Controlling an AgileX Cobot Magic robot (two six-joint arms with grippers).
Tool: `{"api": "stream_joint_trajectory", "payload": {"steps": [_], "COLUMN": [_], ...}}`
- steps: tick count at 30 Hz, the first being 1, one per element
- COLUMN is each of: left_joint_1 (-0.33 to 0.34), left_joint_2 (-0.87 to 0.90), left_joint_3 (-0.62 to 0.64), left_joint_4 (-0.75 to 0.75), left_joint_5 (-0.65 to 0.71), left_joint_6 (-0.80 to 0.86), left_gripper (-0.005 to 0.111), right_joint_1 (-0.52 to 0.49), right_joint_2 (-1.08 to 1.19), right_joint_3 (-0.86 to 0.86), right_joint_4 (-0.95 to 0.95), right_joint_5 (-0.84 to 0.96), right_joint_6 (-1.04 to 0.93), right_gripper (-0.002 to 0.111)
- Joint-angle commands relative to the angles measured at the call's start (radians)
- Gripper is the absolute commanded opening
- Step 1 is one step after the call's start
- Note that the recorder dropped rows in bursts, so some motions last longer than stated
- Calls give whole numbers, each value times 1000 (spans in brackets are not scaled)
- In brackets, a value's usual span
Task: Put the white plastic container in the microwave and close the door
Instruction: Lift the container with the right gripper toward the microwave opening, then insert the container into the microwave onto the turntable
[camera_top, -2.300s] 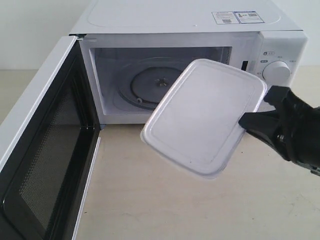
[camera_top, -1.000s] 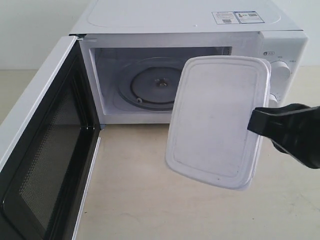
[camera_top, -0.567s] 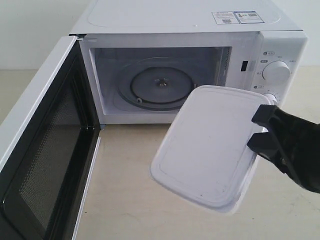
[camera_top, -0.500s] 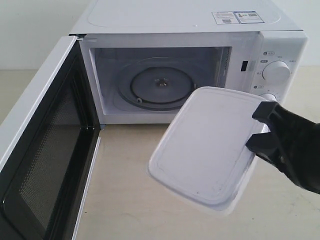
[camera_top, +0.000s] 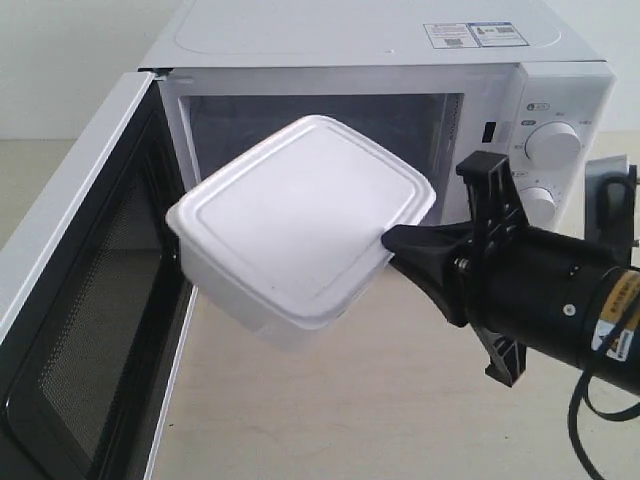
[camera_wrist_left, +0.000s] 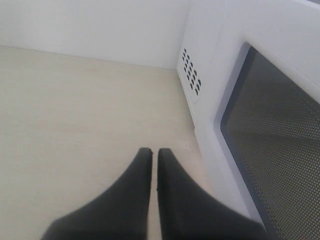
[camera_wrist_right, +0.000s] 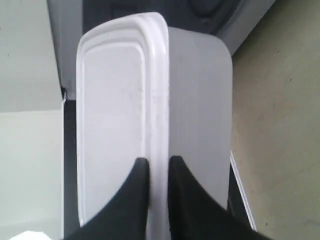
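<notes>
Exterior view: one microwave (camera_top: 350, 40) stands on the tabletop (camera_top: 330, 410). Its single door (camera_top: 110, 300) is swung wide open on the left, black mesh inner face showing. Two round knobs (camera_top: 553, 145) sit on the control panel, the lower one partly hidden behind the arm, and one printed label (camera_top: 475, 35) is on the top. One white plastic container (camera_top: 300, 225), lid on, hangs tilted in the air in front of the open cavity, between the door and the control panel, clear of the tabletop. Whether its far edge has crossed the opening cannot be told. One hand shows here, the right hand (camera_top: 392, 240), clamped on the container's edge at the side nearest the panel.

Left wrist view: the left hand (camera_wrist_left: 151, 152) has its two fingers pressed almost together, gripping nothing, above bare tabletop beside the door's outer face with its one dark window (camera_wrist_left: 272, 150). A cluster of vent holes (camera_wrist_left: 191, 78) marks the microwave's side.

Right wrist view: the right hand's two fingers pinch the container's rim, one on the lid, one on the wall.
</notes>
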Motion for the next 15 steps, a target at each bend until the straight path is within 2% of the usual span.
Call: {"api": "stream_joint_trajectory", "payload": {"steps": [1, 7, 9, 15], "left_joint_1": [2, 2, 2, 2], "left_joint_2": [-3, -3, -3, -3], "left_joint_3": [4, 4, 4, 4], "left_joint_4": [0, 0, 0, 0], "left_joint_5": [-3, -3, -3, -5], "left_joint_6": [-6, -6, -6, -6], "left_gripper": [4, 4, 4, 4], "right_joint_1": [43, 303, 346, 390], "right_joint_2": [71, 295, 346, 423], "right_joint_3": [11, 4, -15, -112], "right_joint_4": [264, 781, 843, 998], "right_joint_5": [-183, -425, -471, -491], "right_joint_6": [-168, -370, -423, -499], "right_gripper": [0, 0, 0, 0]}}
